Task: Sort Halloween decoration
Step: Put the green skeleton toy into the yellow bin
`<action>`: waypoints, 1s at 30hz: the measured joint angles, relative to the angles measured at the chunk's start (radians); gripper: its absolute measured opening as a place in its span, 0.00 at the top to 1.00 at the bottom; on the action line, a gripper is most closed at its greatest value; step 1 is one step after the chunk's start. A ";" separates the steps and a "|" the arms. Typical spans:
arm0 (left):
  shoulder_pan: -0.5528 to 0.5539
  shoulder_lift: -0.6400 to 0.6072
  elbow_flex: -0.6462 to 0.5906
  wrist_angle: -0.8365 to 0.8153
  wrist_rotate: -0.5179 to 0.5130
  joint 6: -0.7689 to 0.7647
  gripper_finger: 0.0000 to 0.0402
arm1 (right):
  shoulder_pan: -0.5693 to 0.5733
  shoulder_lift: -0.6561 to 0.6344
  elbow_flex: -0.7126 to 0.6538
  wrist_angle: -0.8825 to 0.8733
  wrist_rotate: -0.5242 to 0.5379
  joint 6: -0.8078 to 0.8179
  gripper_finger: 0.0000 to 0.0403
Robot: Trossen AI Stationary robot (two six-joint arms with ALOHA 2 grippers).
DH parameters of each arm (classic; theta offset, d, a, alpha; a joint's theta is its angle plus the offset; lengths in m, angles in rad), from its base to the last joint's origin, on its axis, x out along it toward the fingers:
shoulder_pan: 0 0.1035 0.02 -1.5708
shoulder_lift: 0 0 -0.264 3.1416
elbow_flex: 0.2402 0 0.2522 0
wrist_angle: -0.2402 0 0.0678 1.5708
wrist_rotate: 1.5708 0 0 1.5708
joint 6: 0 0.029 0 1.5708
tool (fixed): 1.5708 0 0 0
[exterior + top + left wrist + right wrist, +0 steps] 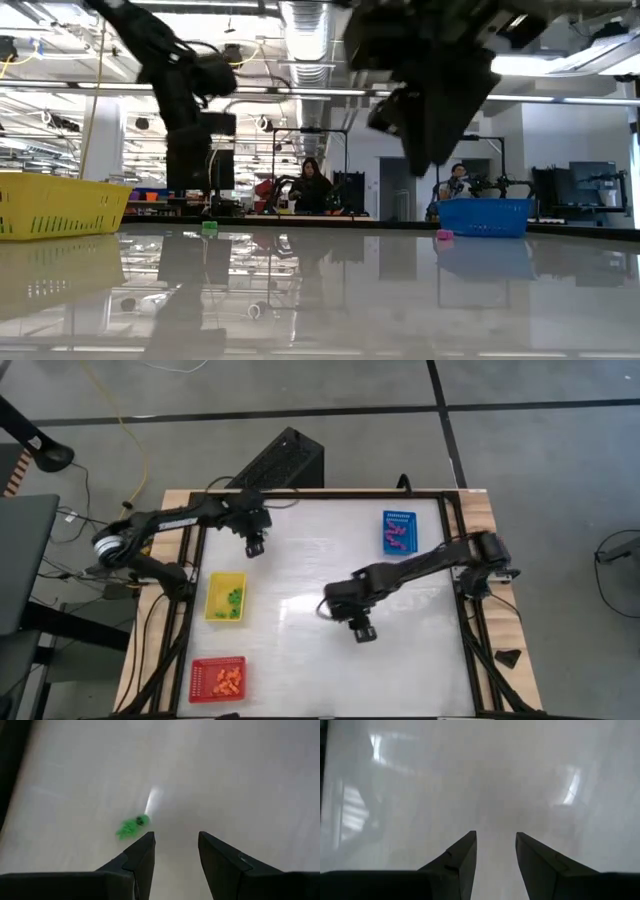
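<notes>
- My left gripper [176, 845]: fingers parted, empty, hovering just beside 1 green decoration piece [132, 826] on the table [300, 660].
- My right gripper [495, 845]: fingers apart, holding nothing, above bare mid-table.

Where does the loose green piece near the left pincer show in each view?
High: not discernible.
Low: green piece on table, right of yellow tray.
Left wrist: beside the left pincer, outside its open fingers.
Right wrist: absent.
Shared landmark: yellow tray.

left gripper [176, 845]: jaws apart, nothing between | right gripper [495, 842]: jaws apart, nothing between
</notes>
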 joint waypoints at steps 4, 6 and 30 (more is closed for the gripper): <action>-0.028 0.129 0.107 -0.114 -0.091 0.245 0.65 | -0.024 -0.169 -0.175 0.159 0.001 0.026 0.59; -0.032 0.191 0.162 -0.164 -0.144 0.328 0.65 | -0.032 -0.232 -0.252 0.222 0.002 0.038 0.59; -0.029 0.403 0.295 -0.218 -0.197 0.546 0.65 | -0.042 -0.460 -0.588 0.418 0.009 0.077 0.59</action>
